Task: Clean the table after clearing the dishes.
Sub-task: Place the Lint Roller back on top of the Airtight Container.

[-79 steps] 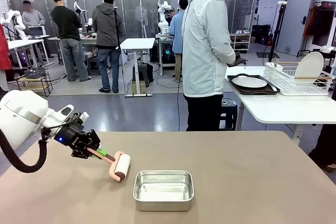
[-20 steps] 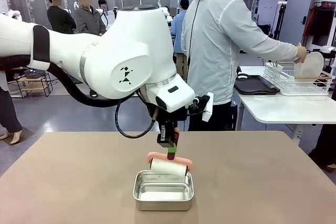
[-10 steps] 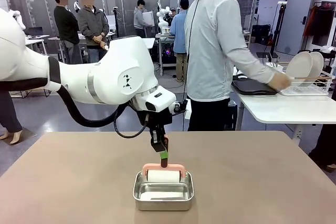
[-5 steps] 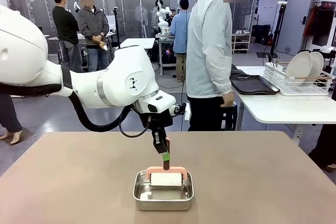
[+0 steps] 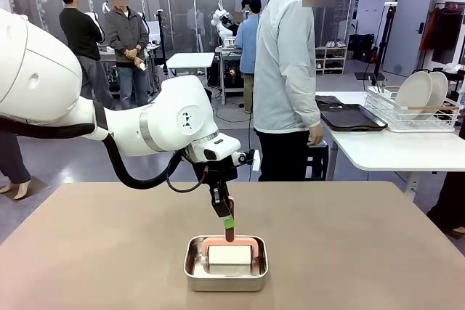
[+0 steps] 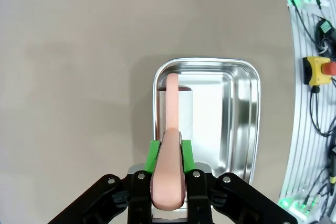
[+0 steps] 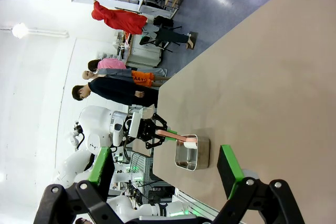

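The left hand (image 5: 228, 227) is clamped on the pink handle of a roller (image 5: 230, 254), which has come down over the last second from just above the pan (image 5: 226, 275) to rest inside it, low in the frame's centre. The desk (image 5: 363, 252) is bare of dishes; plates (image 5: 421, 92) stand in the rack at upper right. So wiping looks finished. The right hand (image 7: 163, 174) stands wide open, holding nothing.
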Robot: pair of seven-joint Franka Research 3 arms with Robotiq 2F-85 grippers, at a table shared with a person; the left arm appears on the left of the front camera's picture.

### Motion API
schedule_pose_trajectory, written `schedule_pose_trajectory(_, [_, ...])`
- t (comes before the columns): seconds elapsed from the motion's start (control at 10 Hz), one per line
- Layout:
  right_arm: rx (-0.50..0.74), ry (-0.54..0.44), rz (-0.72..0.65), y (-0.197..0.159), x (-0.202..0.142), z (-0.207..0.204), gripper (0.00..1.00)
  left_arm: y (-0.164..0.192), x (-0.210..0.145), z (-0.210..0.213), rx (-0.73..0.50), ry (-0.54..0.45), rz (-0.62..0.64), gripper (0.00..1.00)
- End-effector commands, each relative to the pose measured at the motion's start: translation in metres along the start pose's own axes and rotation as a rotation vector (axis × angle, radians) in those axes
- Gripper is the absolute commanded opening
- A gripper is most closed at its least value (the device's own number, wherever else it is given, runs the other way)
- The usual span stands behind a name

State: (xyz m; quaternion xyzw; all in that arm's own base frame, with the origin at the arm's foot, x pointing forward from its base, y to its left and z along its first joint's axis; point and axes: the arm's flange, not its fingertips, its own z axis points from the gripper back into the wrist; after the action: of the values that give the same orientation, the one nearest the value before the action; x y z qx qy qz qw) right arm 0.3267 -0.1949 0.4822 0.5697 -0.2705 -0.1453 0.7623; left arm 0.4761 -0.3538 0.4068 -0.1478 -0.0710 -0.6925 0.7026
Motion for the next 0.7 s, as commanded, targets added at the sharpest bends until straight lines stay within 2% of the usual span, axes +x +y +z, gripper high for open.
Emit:
schedule_pose_trajectory(0.0, [0.008,0.003,0.004,0.003,-0.001,0.000,1.00,0.012,-0.009,-0.004,0.004,0.005,0.002,0.20])
schedule_pose_trajectory(0.2, [0.008,0.003,0.004,0.003,-0.001,0.000,1.00,0.012,-0.008,-0.001,0.022,0.009,0.017,0.20])
schedule_pose_trajectory(0.3, [0.008,0.003,0.004,0.003,-0.001,0.000,1.00,0.011,-0.007,0.000,0.031,-0.002,0.019,0.48])
schedule_pose_trajectory(0.4, [0.008,0.003,0.004,0.003,-0.001,0.000,1.00,0.009,-0.006,0.003,0.049,0.007,0.026,0.50])
schedule_pose_trajectory(0.5, [0.008,0.003,0.004,0.003,-0.001,0.000,1.00,0.007,-0.005,0.007,0.062,-0.004,0.028,0.78])
schedule_pose_trajectory(0.6, [0.008,0.003,0.004,0.003,-0.001,0.000,1.00,0.005,-0.005,0.013,0.065,-0.013,0.030,0.80])
